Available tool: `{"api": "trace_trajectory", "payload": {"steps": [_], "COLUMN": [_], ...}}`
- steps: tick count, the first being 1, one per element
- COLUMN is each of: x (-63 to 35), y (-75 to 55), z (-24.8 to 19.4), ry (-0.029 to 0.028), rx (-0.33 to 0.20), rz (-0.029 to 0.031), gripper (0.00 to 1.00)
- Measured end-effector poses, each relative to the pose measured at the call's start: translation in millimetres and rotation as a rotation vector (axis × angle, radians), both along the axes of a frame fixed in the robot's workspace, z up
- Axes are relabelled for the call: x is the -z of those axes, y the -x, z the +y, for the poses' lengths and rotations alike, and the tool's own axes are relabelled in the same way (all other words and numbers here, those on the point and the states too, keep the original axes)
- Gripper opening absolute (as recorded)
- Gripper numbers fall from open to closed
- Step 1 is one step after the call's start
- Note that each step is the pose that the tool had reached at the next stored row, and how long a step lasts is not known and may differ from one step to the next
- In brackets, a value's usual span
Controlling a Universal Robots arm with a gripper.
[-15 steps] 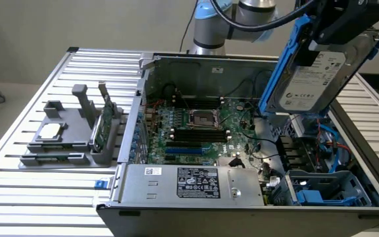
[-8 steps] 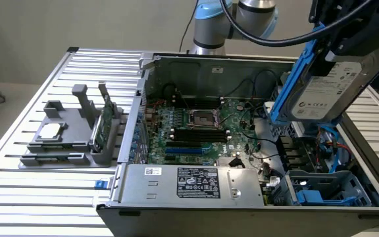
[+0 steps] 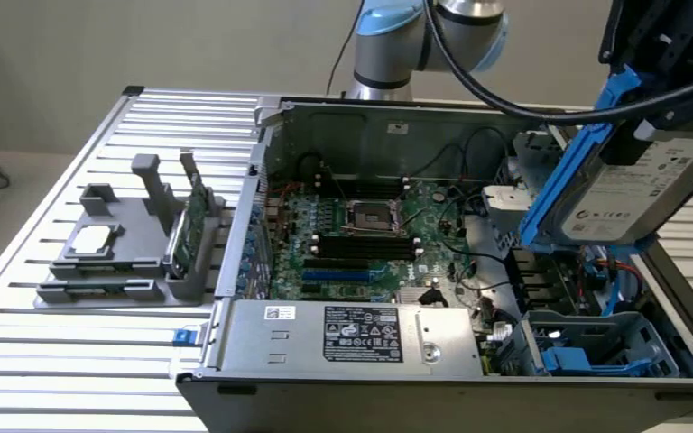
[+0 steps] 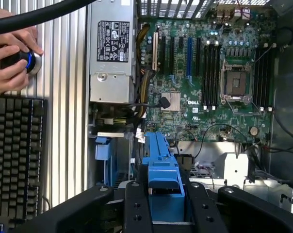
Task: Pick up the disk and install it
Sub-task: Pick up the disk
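Note:
The disk [image 3: 630,194], a silver-grey hard drive with a white label in a bright blue carrier, hangs tilted above the open computer case [image 3: 443,117], at the exterior view's right. My gripper [image 3: 650,104] is shut on its upper end. In the wrist view the blue carrier of the disk [image 4: 161,165] sits clamped between my two black fingers [image 4: 137,208], with the case interior beyond it. An empty blue drive cage [image 3: 599,347] lies in the case's near right corner, below the disk.
The motherboard [image 3: 371,234] and a grey power supply [image 3: 359,334] fill the case. A grey fixture [image 3: 118,262] on the slatted table holds a silver chip [image 3: 94,239] and a green card [image 3: 190,225]. A person's hands [image 4: 10,53] rest on a knob beside a keyboard [image 4: 13,155].

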State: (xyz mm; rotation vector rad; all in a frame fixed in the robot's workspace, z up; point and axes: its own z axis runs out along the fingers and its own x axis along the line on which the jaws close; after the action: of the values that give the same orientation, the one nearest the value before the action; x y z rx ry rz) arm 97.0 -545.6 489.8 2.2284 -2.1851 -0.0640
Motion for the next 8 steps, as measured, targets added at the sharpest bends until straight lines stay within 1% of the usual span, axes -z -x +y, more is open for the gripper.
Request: {"api": "trace_trajectory", "payload": {"steps": [4,8], "x": [1.3,2.2], "y": [-5.2,-9.5], "z": [-12.1,-25.3], "ry": [0.0000,0.0000], "rx": [0.000,0.000], "rz": [-0.0050,-0.0093], "gripper": [0.33,0.33]}}
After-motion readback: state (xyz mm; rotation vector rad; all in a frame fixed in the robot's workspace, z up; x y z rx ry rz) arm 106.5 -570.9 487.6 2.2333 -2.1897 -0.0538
